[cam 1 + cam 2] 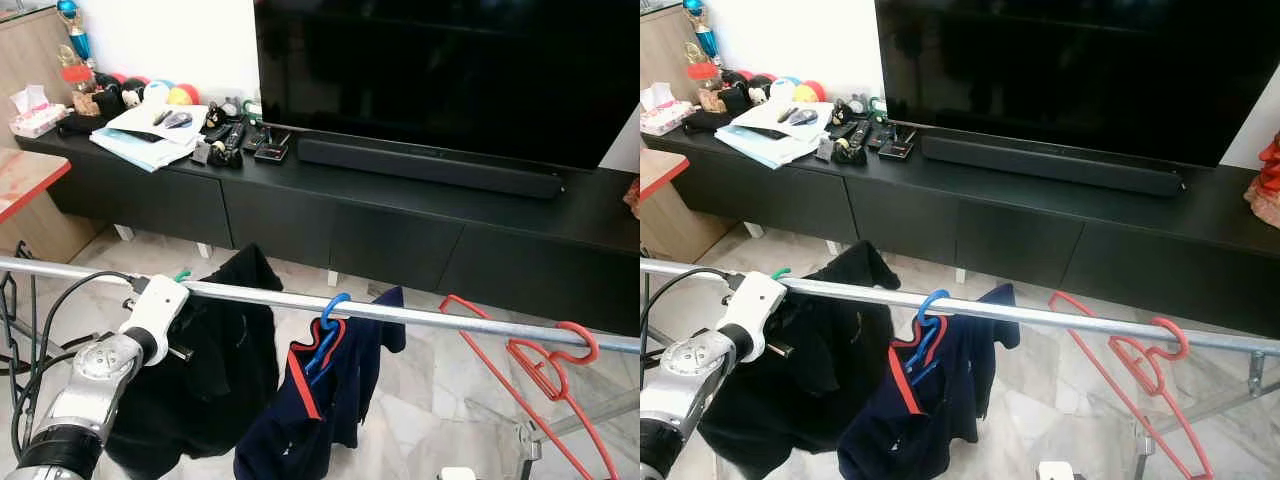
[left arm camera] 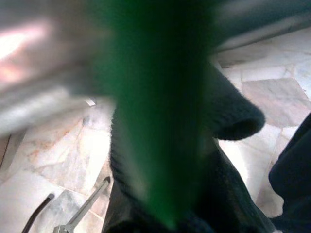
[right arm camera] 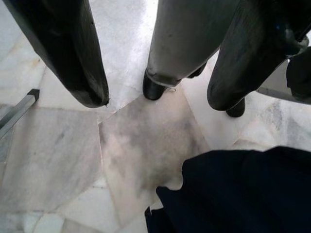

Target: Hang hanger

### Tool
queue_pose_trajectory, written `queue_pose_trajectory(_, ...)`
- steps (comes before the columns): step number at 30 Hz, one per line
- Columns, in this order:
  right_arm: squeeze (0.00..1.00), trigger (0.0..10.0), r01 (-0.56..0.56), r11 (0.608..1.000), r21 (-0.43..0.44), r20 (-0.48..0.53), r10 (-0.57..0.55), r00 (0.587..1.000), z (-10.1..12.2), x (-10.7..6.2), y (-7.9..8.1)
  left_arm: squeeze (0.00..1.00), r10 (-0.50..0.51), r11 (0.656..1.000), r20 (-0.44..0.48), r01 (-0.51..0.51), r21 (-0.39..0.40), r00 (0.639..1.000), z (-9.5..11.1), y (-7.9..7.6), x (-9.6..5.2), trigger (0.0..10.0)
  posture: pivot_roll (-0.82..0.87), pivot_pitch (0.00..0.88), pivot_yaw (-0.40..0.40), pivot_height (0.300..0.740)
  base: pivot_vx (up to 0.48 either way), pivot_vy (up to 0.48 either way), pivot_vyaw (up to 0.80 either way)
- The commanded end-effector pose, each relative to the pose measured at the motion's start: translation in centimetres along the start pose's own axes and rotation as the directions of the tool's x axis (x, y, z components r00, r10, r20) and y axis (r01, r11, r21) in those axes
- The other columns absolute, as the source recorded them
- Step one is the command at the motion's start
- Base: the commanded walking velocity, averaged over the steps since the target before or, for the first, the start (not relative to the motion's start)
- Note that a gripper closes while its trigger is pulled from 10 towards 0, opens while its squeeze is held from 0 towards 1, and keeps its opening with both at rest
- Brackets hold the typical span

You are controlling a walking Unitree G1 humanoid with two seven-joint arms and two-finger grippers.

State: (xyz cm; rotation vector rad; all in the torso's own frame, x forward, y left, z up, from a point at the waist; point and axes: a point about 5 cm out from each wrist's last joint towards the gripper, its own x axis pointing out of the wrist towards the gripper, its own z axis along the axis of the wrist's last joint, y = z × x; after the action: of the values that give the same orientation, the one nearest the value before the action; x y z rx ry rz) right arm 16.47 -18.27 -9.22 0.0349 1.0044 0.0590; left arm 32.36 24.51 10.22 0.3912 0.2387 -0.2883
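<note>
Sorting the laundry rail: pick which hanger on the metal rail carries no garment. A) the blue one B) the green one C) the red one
C: the red hanger hooks over the rail bare, while the blue hanger holds a navy garment and the green hanger a black garment.

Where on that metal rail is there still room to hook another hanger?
The rail is bare between the blue hanger and the red hangers. It is crowded by the left gripper, where the green hanger carries a black garment.
</note>
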Motion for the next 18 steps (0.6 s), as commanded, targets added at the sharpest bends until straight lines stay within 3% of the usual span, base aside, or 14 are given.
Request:
queue_pose_trajectory(1, 0.00, 10.0, 0.003, 1.000, 0.010, -0.024, -0.002, 1.000, -0.9, -0.1, 0.1, 0.00, -0.018, 1.000, -0.071, 0.018, 0.003, 0.997, -1.6, -0.6, -0.5, 10.0, 0.02, 0.085, 0.009, 0.740, 0.000, 0.000, 0.00)
queue_pose_trajectory(6, 0.00, 10.0, 0.000, 1.000, 0.012, -0.025, 0.000, 1.000, -0.9, -0.1, 0.2, 0.00, 0.032, 0.998, -0.013, -0.033, -0.057, 0.999, -1.5, -0.7, -1.1, 10.0, 0.03, 0.091, 0.010, 0.740, 0.000, 0.000, 0.00)
queue_pose_trajectory(7, 0.00, 10.0, 0.000, 1.000, 0.013, -0.025, 0.000, 1.000, -0.9, -0.1, 0.3, 0.72, 0.046, 0.996, 0.006, -0.045, -0.074, 0.999, -1.4, -0.7, -1.1, 10.0, 0.03, 0.092, 0.011, 0.740, 0.000, 0.000, 0.00)
queue_pose_trajectory(8, 0.00, 10.0, 0.000, 1.000, 0.013, -0.025, 0.001, 1.000, -0.9, -0.1, 0.3, 0.72, 0.055, 0.995, 0.019, -0.053, -0.087, 0.998, -1.2, -0.7, -1.2, 10.0, 0.03, 0.092, 0.011, 0.740, 0.000, 0.000, 0.00)
queue_pose_trajectory(9, 0.00, 10.0, -0.001, 1.000, 0.013, -0.025, 0.001, 1.000, -0.9, -0.1, 0.3, 1.00, 0.061, 0.993, 0.034, -0.057, -0.104, 0.998, -1.1, -0.7, -1.3, 10.0, 0.03, 0.092, 0.011, 0.740, 0.000, 0.000, 0.00)
queue_pose_trajectory(18, 0.00, 10.0, -0.003, 1.000, 0.016, -0.026, 0.003, 1.000, -1.0, -0.1, 0.6, 1.00, 0.053, 0.986, 0.133, -0.030, -0.167, 0.990, 0.2, -1.6, -2.6, 10.0, 0.03, 0.100, 0.015, 0.740, 0.000, 0.000, 0.00)
